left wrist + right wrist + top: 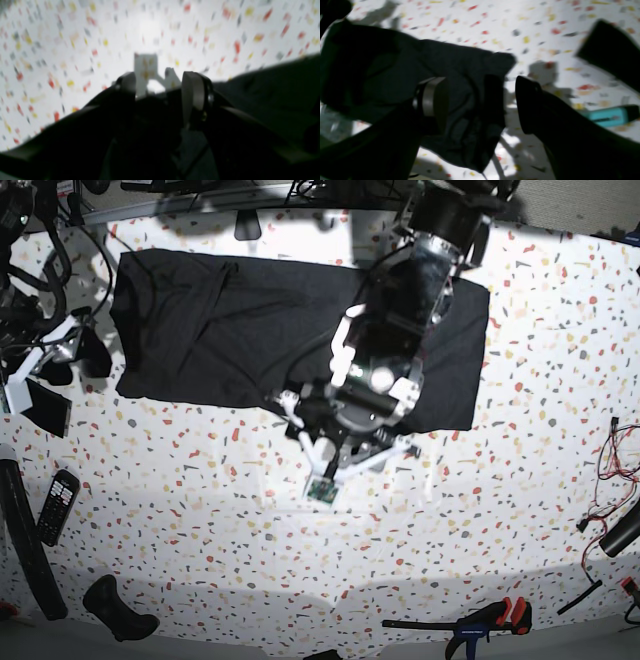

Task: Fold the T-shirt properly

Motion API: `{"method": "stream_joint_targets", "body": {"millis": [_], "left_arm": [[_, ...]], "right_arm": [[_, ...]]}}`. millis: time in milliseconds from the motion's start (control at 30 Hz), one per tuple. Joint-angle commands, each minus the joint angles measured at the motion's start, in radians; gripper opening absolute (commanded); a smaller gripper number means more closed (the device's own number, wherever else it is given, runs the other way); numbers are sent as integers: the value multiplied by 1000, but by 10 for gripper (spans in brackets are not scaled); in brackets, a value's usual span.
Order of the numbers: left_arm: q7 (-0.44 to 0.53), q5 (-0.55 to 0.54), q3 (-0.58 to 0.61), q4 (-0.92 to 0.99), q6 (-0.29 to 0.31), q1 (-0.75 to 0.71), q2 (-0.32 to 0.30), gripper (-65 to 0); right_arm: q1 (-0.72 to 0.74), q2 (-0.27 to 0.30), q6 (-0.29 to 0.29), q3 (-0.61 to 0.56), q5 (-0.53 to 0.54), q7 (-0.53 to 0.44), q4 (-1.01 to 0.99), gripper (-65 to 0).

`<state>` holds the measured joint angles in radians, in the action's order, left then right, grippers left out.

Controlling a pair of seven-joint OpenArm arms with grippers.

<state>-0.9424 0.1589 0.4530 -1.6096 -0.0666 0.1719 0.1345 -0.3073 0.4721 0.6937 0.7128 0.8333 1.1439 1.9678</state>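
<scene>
The dark T-shirt (220,330) lies spread flat across the far half of the speckled table. My left gripper (340,442) hangs over its near edge, right of the middle. In the left wrist view the left gripper (160,85) has its fingers apart, with bright table showing between the tips and the T-shirt (275,95) across the lower part. My right gripper (85,355) is at the shirt's left edge. The right wrist view shows the right gripper (481,102) wide open. A bunched part of the T-shirt (467,82) lies on the table well below the gap, clear of both fingers.
A handset (58,502) and a black flat device (45,408) lie at the left edge, with a black lump (118,610) near the front left. A clamp (480,622) lies front right, cables (610,450) at the right edge. A teal item (610,116) lies near the right gripper.
</scene>
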Motion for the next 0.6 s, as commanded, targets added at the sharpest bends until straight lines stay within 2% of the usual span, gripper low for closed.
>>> {"method": "stream_joint_targets", "body": {"millis": [0, 200, 333, 433, 567], "left_arm": [[26, 22, 0, -18, 0, 18, 12, -371], [-6, 24, 0, -18, 0, 8, 12, -371], [-11, 24, 0, -18, 0, 8, 12, -371], [-9, 24, 0, -18, 0, 8, 12, -371], [-7, 24, 0, -18, 0, 8, 12, -371]], "right_arm": [[5, 19, 4, 8, -18, -18, 13, -234], [6, 18, 4, 8, -111, -23, -45, -220], [30, 19, -15, 8, -143, -54, -239, -220], [75, 22, -13, 8, -56, -41, -438, -220], [131, 21, 4, 8, 132, 101, -621, -220]]}}
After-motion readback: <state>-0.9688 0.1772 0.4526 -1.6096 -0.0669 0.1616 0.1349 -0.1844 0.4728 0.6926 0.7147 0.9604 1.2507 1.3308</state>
